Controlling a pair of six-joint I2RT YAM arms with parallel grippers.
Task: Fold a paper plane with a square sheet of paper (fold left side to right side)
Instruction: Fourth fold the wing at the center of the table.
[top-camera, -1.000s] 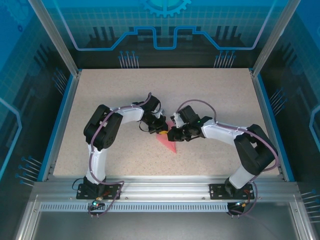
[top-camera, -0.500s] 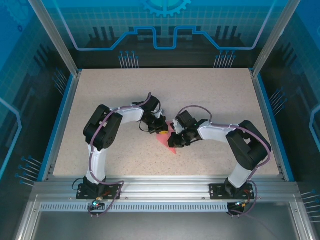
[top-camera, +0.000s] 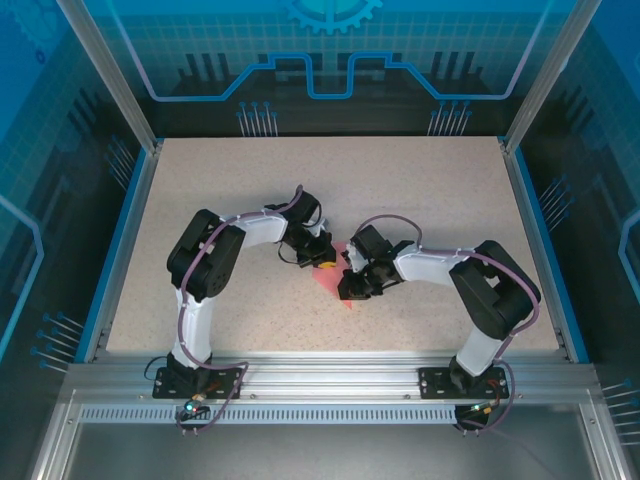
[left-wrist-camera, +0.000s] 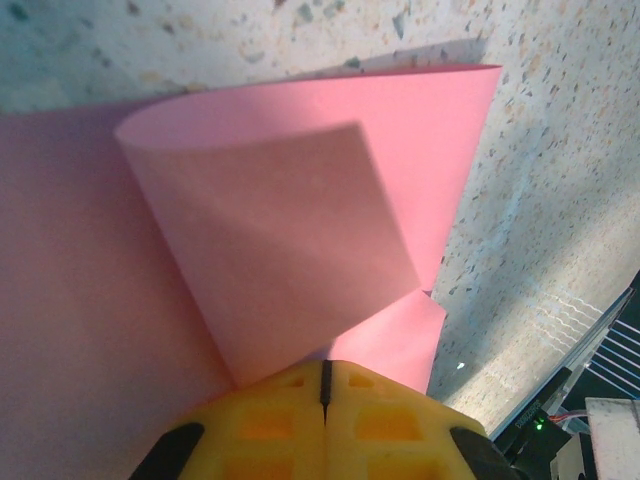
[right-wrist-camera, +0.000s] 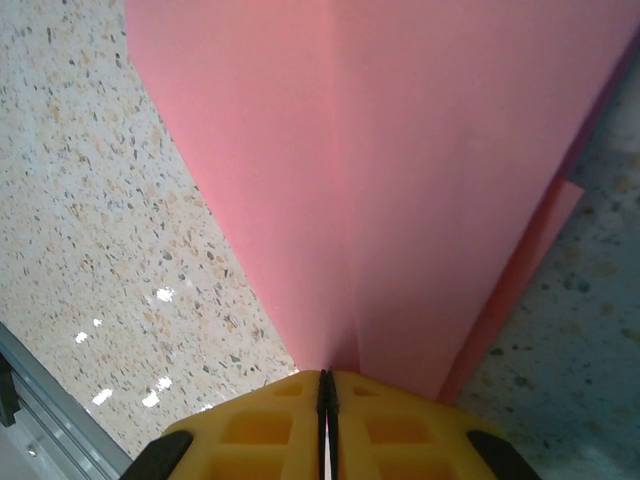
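Observation:
The square sheet of paper (top-camera: 330, 284) is salmon pink and lies mid-table, folded into a narrow pointed paper plane shape that points toward the near edge. My left gripper (top-camera: 325, 262) sits at its far end. In the left wrist view the yellow fingertips of that gripper (left-wrist-camera: 325, 368) are shut, tips against the paper (left-wrist-camera: 300, 220), where a flap curls up in front of them. My right gripper (top-camera: 347, 290) covers the paper's right side. The right gripper (right-wrist-camera: 327, 378) is slightly open over the paper (right-wrist-camera: 400, 150), whose centre crease runs straight into the jaws.
The speckled beige tabletop (top-camera: 440, 200) is ringed by a blue rim and aluminium frame posts (top-camera: 110, 75). Both arms bend inward and their wrists nearly meet over the paper. A metal rail (top-camera: 330, 375) runs along the near edge.
My right gripper has slid toward the near edge along the paper, covering more of its pointed tip. The left gripper has stayed in place.

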